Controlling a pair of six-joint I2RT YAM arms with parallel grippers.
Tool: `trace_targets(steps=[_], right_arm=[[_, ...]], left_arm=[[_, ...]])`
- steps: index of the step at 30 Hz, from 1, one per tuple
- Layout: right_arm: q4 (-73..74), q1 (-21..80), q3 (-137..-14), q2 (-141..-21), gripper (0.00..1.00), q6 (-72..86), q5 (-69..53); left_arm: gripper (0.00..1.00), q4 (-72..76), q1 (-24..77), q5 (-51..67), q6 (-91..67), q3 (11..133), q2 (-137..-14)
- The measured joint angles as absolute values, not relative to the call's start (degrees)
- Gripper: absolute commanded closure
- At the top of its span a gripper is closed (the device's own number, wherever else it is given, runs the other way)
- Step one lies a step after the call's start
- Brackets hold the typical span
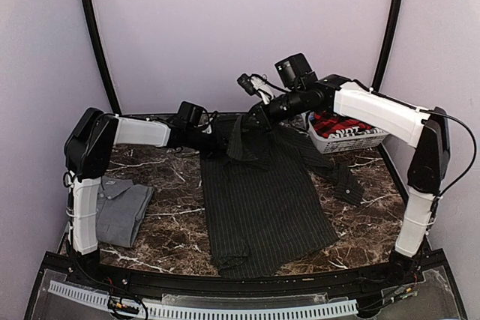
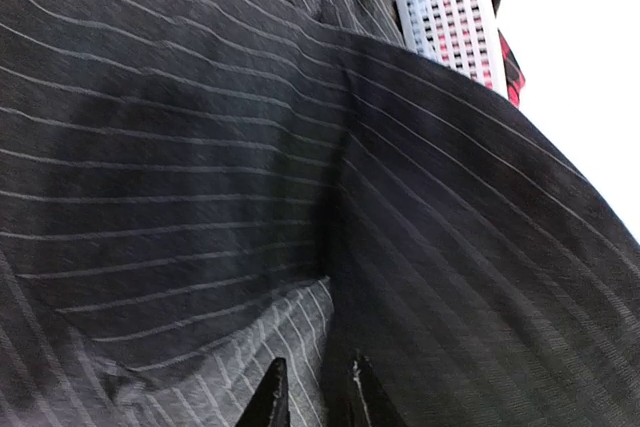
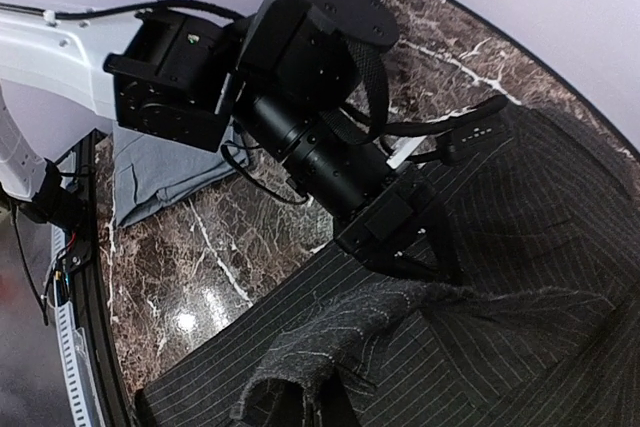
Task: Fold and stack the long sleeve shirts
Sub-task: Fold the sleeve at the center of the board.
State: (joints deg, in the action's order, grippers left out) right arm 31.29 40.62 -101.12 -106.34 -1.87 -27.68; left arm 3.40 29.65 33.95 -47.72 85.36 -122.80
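The pinstriped shirt (image 1: 259, 200) is thin woven cloth, matt black with fine pale lines, and its lifted edge looks fuzzy. The grey shirt (image 1: 124, 211) at eight o'clock is plain matt cloth. The table (image 1: 176, 177) looks like dark veined marble, polished and glossy. At two o'clock the basket (image 1: 352, 142) is smooth white plastic and holds a soft plaid shirt (image 1: 334, 124).

So the pinstripe shirt (image 1: 259, 207) lies mid table (image 1: 169, 185), folded shirt (image 1: 120, 211) left of it, basket (image 1: 352, 142) back right with the plaid shirt (image 1: 334, 123) inside.
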Motion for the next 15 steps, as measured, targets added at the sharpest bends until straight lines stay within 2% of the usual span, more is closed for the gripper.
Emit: trace_targets(steps=[15], right_arm=[[32.8, 43.6, -105.5, -112.0, 1.0, -1.1, -29.3]], left_arm=[[0.82, 10.0, 38.1, 35.2, -51.6, 77.7, -121.1]])
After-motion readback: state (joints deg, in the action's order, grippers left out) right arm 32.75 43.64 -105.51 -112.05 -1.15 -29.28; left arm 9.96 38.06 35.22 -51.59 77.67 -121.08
